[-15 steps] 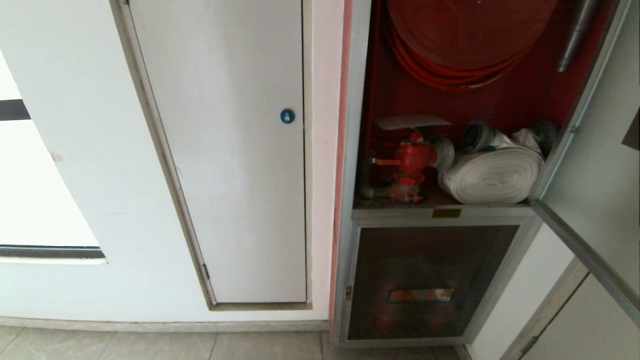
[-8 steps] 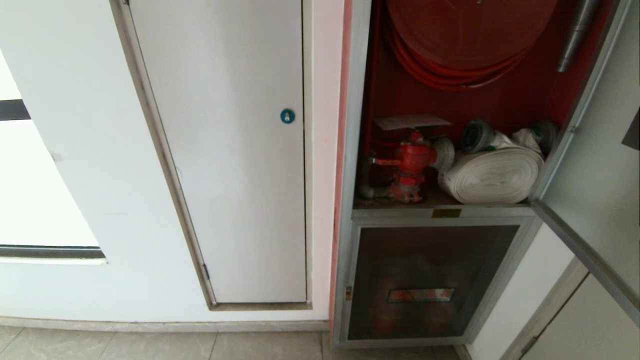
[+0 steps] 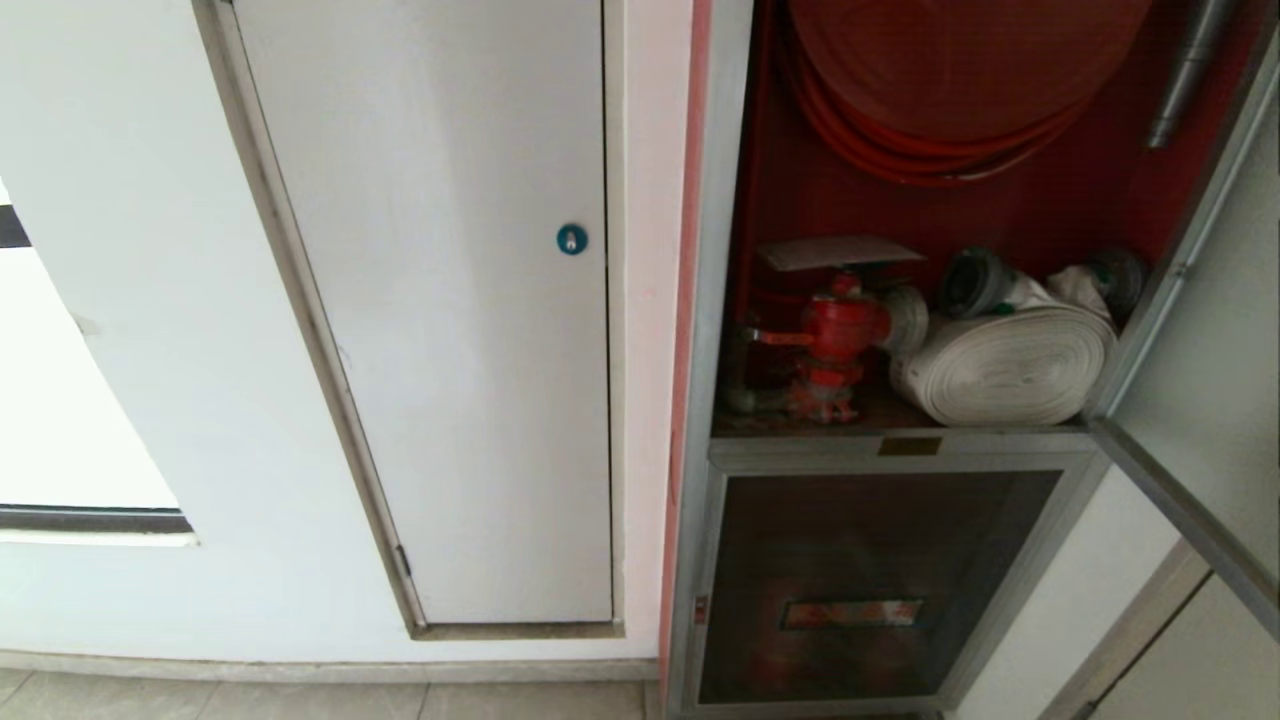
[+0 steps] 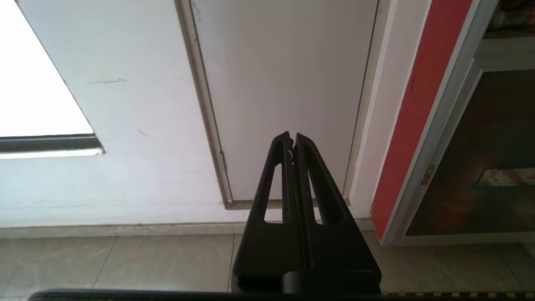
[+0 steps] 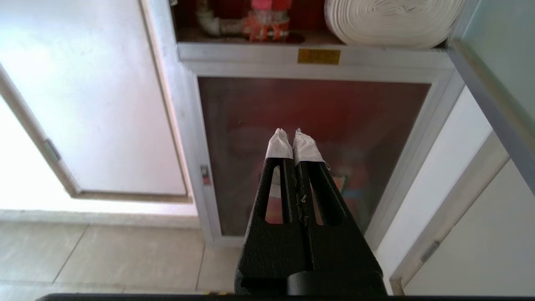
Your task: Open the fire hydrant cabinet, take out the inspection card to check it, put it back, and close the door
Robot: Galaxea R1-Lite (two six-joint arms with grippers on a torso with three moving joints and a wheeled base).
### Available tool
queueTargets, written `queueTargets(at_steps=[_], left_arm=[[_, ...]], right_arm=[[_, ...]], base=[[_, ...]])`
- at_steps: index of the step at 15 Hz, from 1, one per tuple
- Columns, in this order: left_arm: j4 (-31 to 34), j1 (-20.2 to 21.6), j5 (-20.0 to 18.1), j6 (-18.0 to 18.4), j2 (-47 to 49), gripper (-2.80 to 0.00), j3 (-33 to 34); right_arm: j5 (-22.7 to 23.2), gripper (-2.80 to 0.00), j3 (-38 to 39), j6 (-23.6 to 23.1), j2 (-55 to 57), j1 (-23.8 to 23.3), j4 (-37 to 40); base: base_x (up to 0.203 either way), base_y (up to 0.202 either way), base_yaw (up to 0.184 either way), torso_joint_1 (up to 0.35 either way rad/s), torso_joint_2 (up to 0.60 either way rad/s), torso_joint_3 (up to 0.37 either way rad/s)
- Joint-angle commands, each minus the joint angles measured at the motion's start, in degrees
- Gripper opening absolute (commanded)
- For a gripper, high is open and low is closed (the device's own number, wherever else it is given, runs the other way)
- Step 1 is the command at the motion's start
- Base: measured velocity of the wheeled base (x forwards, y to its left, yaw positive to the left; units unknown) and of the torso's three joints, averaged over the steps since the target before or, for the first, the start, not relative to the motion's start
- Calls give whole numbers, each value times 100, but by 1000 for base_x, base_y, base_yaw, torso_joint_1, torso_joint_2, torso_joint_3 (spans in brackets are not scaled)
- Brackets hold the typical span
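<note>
two grippers, neither at work. left gripper [image 4: 291, 140] shows only in its own wrist view, jaws pressed together on nothing, aimed at the white door [image 3: 440, 300] with the blue round lock [image 3: 572, 239]. right gripper [image 5: 294, 138], white-taped tips, jaws likewise closed and empty, hangs in front of the lower dark panel [image 3: 870, 580]. neither arm appears in the head view.

fire hydrant cabinet [image 3: 705, 300] fills the right half of the head frame. its door [image 3: 1190, 420] is swung open and runs off the right edge, lower rail slanting toward the lower right corner. inside: red hose reel [image 3: 950, 70] at upper right, red valve [image 3: 835, 335] centre right, white rolled hose [image 3: 1005, 365] just beside the valve.

inspection card [image 3: 840, 252]: a pale sheet lying flat on top of the valve, upper centre of the compartment. grid and header not legible from here, so taking it for the card is a judgement.

status, judged: door open; which card step is in hand cannot be told from this alone.

risks from here:
- card lies flat on the valve; jaws coming in level may push it back behind the valve instead of pinching its edge.
- valve handle and hose coupling crowd the card; a wide approach could snag them.
- open door stands close on the right; a right-arm swing could knock it.
- lower panel is easy to mistake for the target door at closing.
</note>
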Motion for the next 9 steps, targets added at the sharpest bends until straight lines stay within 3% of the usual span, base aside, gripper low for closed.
queueTargets(at_steps=[1, 9], left_arm=[[-5, 2, 0, 2, 7, -280, 44], [-5, 2, 0, 7, 7, -280, 36]], right_arm=[[7, -280, 0, -2, -1, 2, 2], [-2, -280, 0, -2, -1, 2, 2]], base=[[200, 0, 1, 3, 2, -7], [196, 0, 0, 4, 2, 2]])
